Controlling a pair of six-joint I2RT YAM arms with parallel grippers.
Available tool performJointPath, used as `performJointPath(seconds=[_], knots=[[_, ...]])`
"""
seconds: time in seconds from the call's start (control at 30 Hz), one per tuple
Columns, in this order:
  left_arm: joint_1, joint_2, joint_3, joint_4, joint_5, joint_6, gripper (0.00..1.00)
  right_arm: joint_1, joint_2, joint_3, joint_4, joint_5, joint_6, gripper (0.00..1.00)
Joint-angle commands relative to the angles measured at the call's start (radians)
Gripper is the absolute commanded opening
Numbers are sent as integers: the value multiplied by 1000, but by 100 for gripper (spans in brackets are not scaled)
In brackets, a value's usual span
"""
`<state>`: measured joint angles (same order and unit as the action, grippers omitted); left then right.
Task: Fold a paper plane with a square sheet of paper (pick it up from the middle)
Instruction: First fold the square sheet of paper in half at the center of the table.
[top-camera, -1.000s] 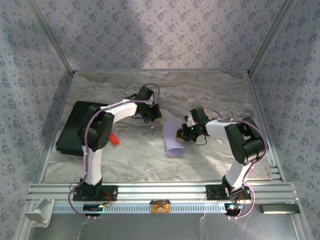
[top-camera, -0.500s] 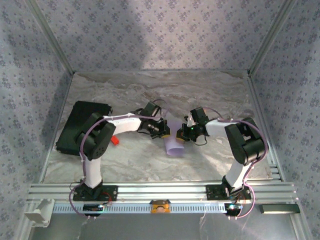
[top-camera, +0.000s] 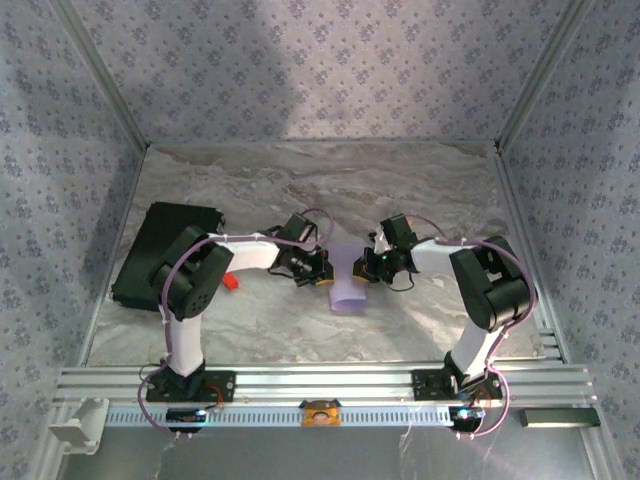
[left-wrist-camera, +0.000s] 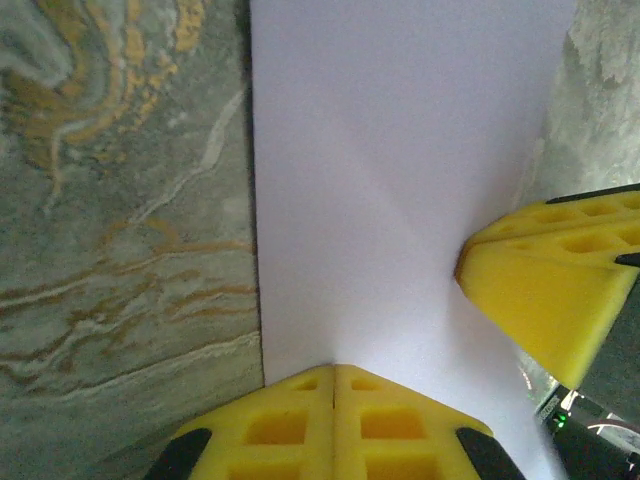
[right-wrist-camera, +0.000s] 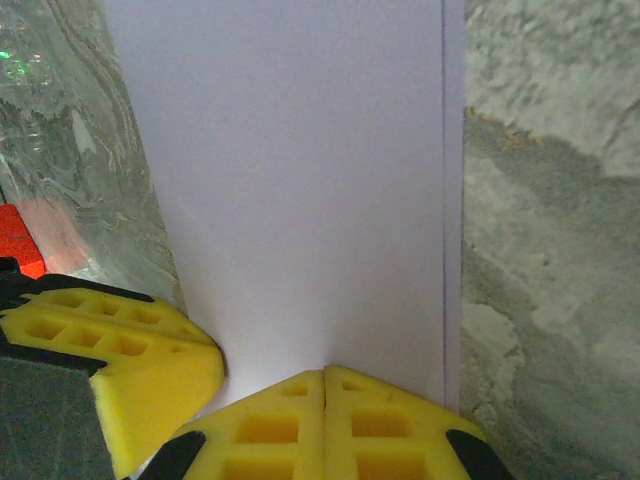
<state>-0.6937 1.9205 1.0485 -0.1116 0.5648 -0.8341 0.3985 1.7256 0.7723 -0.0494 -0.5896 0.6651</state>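
Lying folded at mid-worktop (top-camera: 420, 180), the lavender sheet of paper (top-camera: 349, 290) sits between both arms; left pincer (top-camera: 321, 272) fully closed, tips touching its left side; right pincer (top-camera: 359, 269) likewise closed, tips on the opposite side.

In my left wrist view the paper (left-wrist-camera: 400, 180) runs off the top edge and my left gripper (left-wrist-camera: 333, 372) is cut by the bottom edge. My right gripper (right-wrist-camera: 325, 375) is cropped likewise in its own view, where the red object (right-wrist-camera: 15, 240) is sliced by the left edge. From above, my left arm (top-camera: 195, 280) hides part of the pad (top-camera: 150, 250).
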Motion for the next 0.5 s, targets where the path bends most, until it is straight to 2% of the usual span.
performJointPath(seconds=[0.0,0.17,0.33,0.47], knots=[[8,11,-21,-65,-62,69,1,9,18,-42,-101,82,8,1],[9,-4,-9,-66,-55,83,2,11,17,-38,-102,81,8,1],[9,-86,-14,-27,-30,31,1,10,18,-38,-102,81,8,1],[3,-130,-94,136,27,-90,0,10,12,-37,-94,81,23,1]])
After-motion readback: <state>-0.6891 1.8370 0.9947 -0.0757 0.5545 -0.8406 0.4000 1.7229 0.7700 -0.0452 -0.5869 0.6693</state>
